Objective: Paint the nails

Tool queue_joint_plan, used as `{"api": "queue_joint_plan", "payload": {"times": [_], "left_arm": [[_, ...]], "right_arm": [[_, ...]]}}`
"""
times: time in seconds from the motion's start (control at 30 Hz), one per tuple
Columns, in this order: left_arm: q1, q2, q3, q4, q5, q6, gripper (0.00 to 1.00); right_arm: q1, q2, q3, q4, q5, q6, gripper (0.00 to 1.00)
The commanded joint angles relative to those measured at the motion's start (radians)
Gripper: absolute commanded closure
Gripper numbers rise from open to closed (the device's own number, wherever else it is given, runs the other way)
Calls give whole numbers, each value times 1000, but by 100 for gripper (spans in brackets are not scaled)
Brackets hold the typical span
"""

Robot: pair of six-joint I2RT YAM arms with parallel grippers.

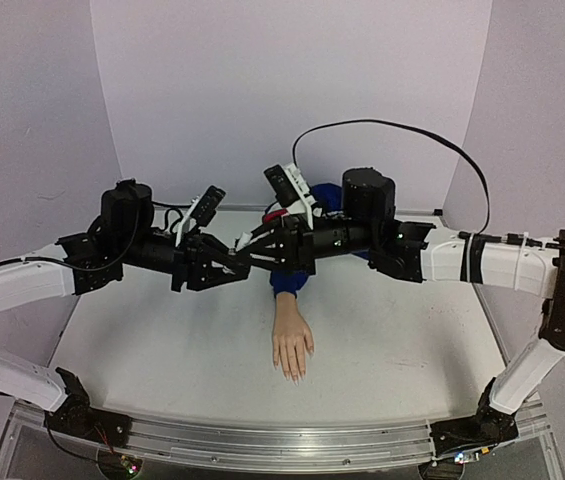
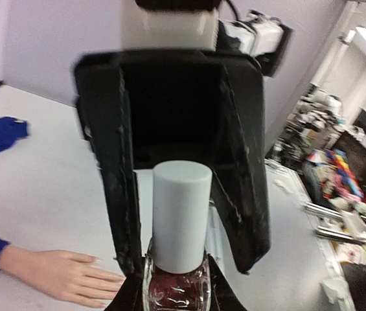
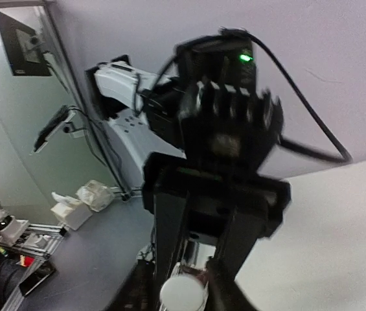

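Observation:
A small dark-red polish bottle (image 2: pixel 176 285) with a white cap (image 2: pixel 181 217) is held in the air, my left gripper (image 2: pixel 176 297) shut on its glass body. My right gripper (image 1: pixel 260 250) faces it from the other side. Its black fingers (image 2: pixel 123 175) stand on either side of the cap with a gap showing, so it is open. The right wrist view shows the cap's round end (image 3: pixel 183 293) between my right gripper's (image 3: pixel 181 297) own fingers. Below both grippers (image 1: pixel 242 258) the mannequin hand (image 1: pixel 292 345) lies flat in its blue sleeve (image 1: pixel 287 282). Its nails (image 1: pixel 293 374) look bare.
The white table (image 1: pixel 162 350) ends at a metal rail (image 1: pixel 282 442) in front, with pale walls close behind and to both sides. A black cable (image 1: pixel 442 142) loops above the right arm. Lab clutter (image 2: pixel 338 181) lies beyond the table edge.

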Motion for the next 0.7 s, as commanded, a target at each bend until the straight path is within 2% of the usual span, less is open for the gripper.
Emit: {"api": "queue_joint_plan", "payload": {"times": [0.0,0.13,0.2,0.53,0.6,0.67], "left_arm": [[22,-123,-40,80,-512,126,100],[21,-156,-80,26,-752,170,100],[21,-168,-100,21,-802,187,100],[21,-158,-130,13,-922,189,100],[21,-153,-130,12,-914,189,100],[21,-151,-131,12,-907,187,100]], "right_arm": [[3,-38,-8,-191,324,-11,50],[4,-26,28,-260,478,53,25],[5,-17,50,-278,520,95,20],[40,109,210,-284,652,278,17],[52,138,245,-287,676,289,19],[61,160,270,-289,703,305,26]]}}
